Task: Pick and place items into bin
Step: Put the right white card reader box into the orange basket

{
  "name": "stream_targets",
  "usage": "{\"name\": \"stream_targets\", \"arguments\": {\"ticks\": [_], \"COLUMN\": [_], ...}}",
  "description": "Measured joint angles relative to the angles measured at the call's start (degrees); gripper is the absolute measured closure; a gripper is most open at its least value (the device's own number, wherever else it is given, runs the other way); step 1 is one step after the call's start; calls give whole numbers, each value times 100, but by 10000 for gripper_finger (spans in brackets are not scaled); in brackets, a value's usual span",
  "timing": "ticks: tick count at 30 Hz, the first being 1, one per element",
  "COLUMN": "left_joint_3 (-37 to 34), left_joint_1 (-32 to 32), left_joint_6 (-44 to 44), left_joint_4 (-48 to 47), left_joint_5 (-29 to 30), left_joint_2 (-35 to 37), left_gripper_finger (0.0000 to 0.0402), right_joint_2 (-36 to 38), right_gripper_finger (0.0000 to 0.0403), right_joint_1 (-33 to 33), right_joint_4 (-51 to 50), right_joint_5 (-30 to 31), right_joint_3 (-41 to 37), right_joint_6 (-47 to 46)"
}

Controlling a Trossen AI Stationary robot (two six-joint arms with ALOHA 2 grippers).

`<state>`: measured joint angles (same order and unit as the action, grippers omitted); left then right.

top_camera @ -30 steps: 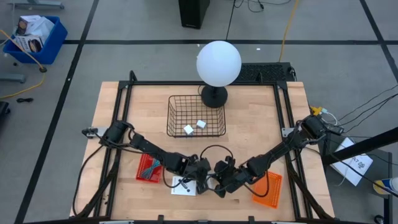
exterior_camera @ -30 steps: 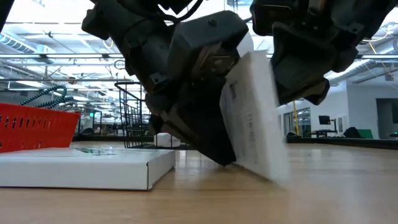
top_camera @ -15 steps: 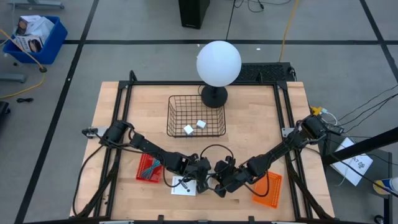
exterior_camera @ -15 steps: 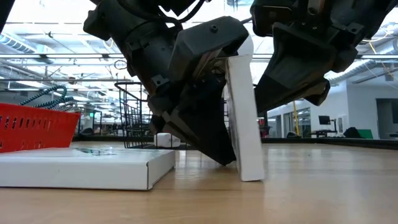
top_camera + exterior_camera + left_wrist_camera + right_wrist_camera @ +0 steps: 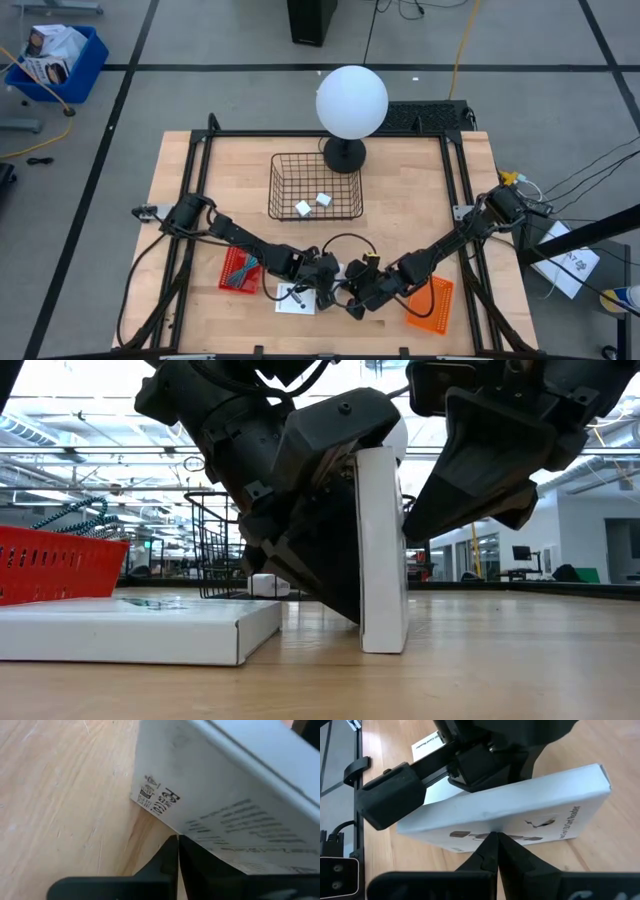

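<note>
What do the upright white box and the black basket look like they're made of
The upright white box looks like matte printed cardboard: crisp folded edges, flat faces and small black print. The black basket looks like thin metal wire, probably coated or painted black: an open grid you see the wooden table through.

Globe lamp (image 5: 351,102): well beyond both sets of fingers.
Red basket (image 5: 238,270): near left fingers (image 5: 167,865).
Orange basket (image 5: 432,303): near right fingers (image 5: 490,850).
Blue crate (image 5: 55,58): floor, far off.
</note>
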<state>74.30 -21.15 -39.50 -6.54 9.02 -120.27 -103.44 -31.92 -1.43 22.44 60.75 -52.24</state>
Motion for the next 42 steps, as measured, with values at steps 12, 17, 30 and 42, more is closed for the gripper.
{"name": "stream_targets", "arguments": {"ticks": [12,17,30,42], "left_joint_3": [-4,-4,0,2], "left_joint_1": [1,0,7,2], "left_joint_6": [36,82,205,203], "left_joint_4": [-3,-48,-202,-824], "left_joint_5": [0,-5,-247,-325], "left_joint_2": [0,0,0,139], "left_gripper_finger": [387,375,395,379], "right_joint_2": [2,4,314,332], "right_gripper_finger": [403,403,403,403], "right_joint_1": [-7,-29,-243,-225], "right_joint_4": [-5,-9,-409,-581], "right_joint_5": [-17,-20,156,-265], "right_joint_3": [2,4,11,11], "right_joint_6": [-47,-45,-151,-42]}}
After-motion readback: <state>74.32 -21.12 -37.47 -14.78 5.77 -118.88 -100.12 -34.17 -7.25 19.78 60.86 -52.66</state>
